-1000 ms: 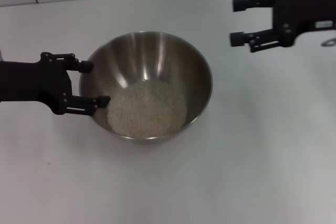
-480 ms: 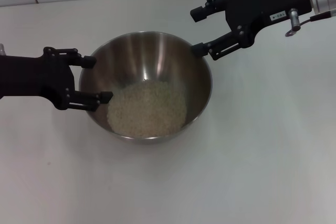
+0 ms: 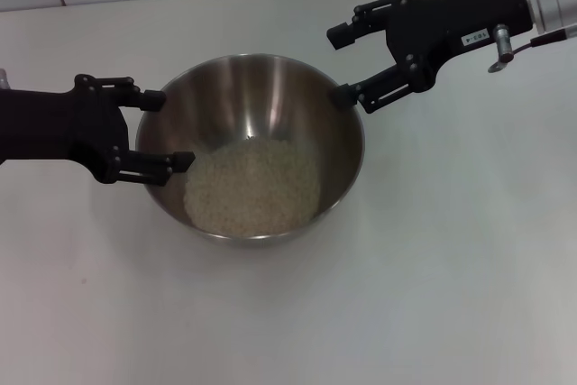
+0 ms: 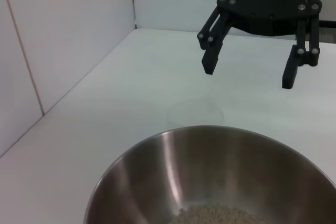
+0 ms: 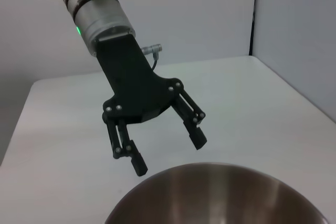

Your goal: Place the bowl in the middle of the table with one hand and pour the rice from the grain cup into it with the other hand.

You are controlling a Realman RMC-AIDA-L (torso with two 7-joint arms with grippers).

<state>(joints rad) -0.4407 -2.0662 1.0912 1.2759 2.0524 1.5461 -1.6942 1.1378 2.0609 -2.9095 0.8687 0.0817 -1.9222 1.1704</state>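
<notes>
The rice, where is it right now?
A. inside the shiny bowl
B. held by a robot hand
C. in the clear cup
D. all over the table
A, the rice lies as a pale heap in the bottom of the bowl, while the left end effector and the right end effector stand open at its rim, holding nothing.

rice in bowl, left gripper beside its rim

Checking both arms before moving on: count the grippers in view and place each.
2. The left gripper is open at the bowl's left rim; the right gripper is open at its far right rim. No others seem hidden.
</notes>
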